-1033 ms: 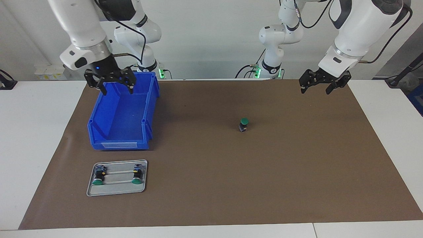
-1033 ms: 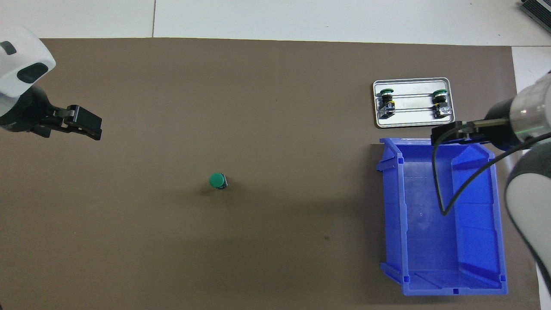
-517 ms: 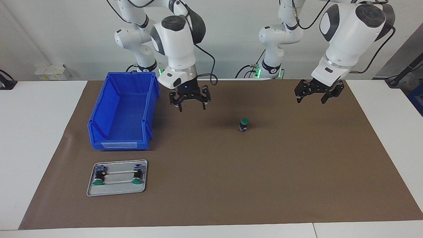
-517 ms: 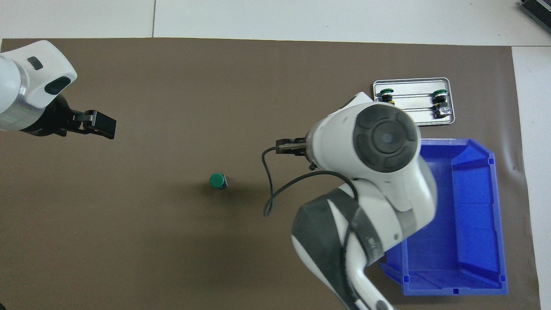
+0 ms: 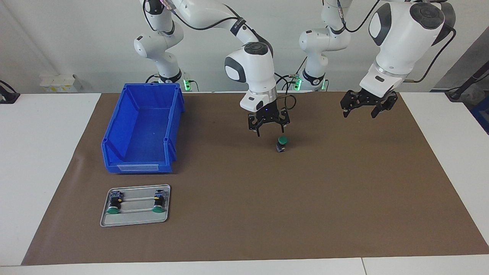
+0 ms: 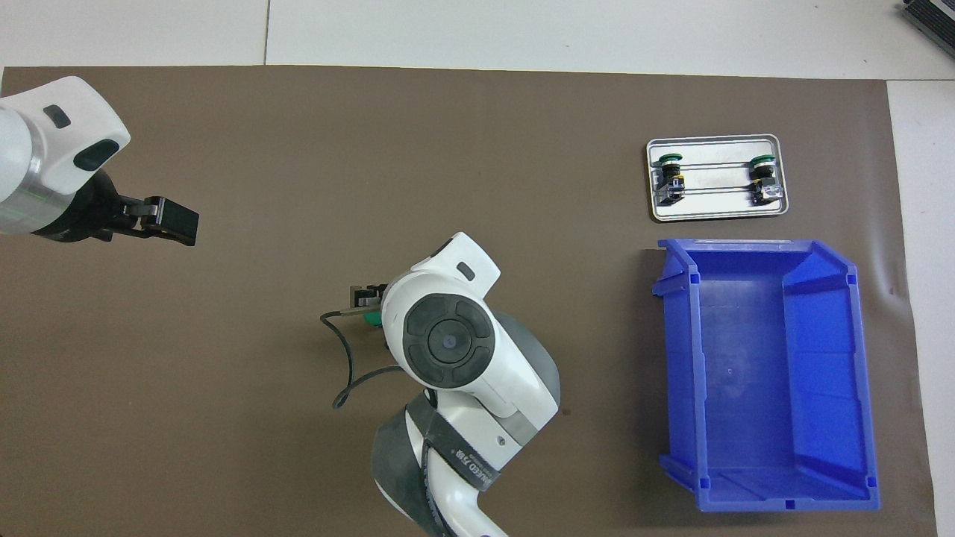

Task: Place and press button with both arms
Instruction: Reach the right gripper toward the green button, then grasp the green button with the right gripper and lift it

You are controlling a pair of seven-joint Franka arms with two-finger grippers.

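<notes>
Fingers spread wide on both my grippers, nothing held in either. On my left side, my left gripper point(image 5: 367, 106) hangs in the air over the bare brown mat point(image 5: 344, 198) toward the left arm's end of the table, and that arm waits. Next along is the button point(image 5: 282, 144), upright on the mat near the middle of the table with its green cap on top. My right gripper point(image 5: 269, 124) hovers just above and beside it, apart from it, tips pointing down; from overhead my own wrist hides most of the cap. Toward the right arm's end sit the blue bin point(image 5: 174, 110), with nothing to be seen in it, and farther from me than the bin the metal tray point(image 5: 134, 221), which carries two more buttons point(image 5: 136, 203) lying on their sides.

As I judge it, the step of picking up the button is just starting. My next move calls for centring my right gripper over the cap, then coming straight down; off-centre, I could tip it
</notes>
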